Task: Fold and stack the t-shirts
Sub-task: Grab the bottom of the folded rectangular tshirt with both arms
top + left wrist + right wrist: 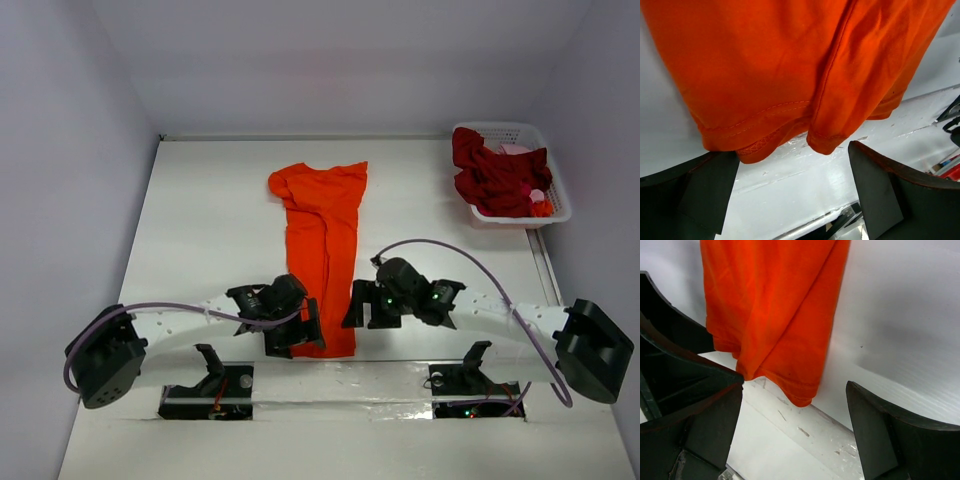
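On the white desk point(200, 220), near its middle, the orange t-shirt point(322, 250) was laid as a long, narrow strip. Its wider end was turned toward the far wall and its stitched hem lay at the near edge.

The left arm point(190, 322) was brought in from the left, and the left jaws were seen at the near left corner of the strip, partly over the cloth. In the left wrist view, the two dark fingers point(700, 190) were held wide apart. The doubled hem of the orange t-shirt point(790, 75) lay just beyond their tips, and nothing was gripped between them.

The right arm point(500, 312) was brought in from the right, and the right jaws were placed just beside the strip's right edge, a little farther from the near edge than the left jaws. In the right wrist view, the fingers point(695, 415) were likewise spread wide and empty. The hem corner of the orange t-shirt point(775, 310) was seen ahead of them, nearer the left finger.

At the far right corner of the desk, a white lattice basket point(552, 168) was placed well apart from the strip. It was filled with the dark red shirts point(495, 178), with a pinkish shirt point(515, 150) partly shown behind them.
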Robot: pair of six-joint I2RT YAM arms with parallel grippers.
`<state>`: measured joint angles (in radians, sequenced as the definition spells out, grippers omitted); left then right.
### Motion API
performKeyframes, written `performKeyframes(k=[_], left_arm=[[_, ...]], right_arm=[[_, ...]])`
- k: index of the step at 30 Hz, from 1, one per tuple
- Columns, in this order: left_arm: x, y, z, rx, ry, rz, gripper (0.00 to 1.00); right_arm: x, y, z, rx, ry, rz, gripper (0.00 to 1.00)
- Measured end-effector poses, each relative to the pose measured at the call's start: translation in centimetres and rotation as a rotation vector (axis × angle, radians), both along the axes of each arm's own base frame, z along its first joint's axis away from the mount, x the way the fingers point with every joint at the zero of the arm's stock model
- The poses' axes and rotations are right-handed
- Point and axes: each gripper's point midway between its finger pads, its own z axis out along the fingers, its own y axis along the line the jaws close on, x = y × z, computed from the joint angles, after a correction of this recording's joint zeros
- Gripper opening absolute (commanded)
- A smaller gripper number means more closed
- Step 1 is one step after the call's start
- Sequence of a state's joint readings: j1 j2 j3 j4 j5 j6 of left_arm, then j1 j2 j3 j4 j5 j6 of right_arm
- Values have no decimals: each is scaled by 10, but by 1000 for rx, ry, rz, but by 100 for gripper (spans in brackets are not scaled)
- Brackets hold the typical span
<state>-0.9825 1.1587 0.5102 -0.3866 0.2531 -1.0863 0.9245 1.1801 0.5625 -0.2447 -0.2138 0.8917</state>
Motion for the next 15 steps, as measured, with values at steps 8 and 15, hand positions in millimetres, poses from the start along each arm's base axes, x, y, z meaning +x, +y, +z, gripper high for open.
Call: performKeyframes(k=[8, 15], left_arm=[[2, 11, 8, 12, -27, 71, 83], [3, 33, 13, 107, -41, 122, 79]], right_arm=[[-11, -1, -5, -8, 9, 22, 89], [-13, -1, -5, -12, 6, 30, 89]])
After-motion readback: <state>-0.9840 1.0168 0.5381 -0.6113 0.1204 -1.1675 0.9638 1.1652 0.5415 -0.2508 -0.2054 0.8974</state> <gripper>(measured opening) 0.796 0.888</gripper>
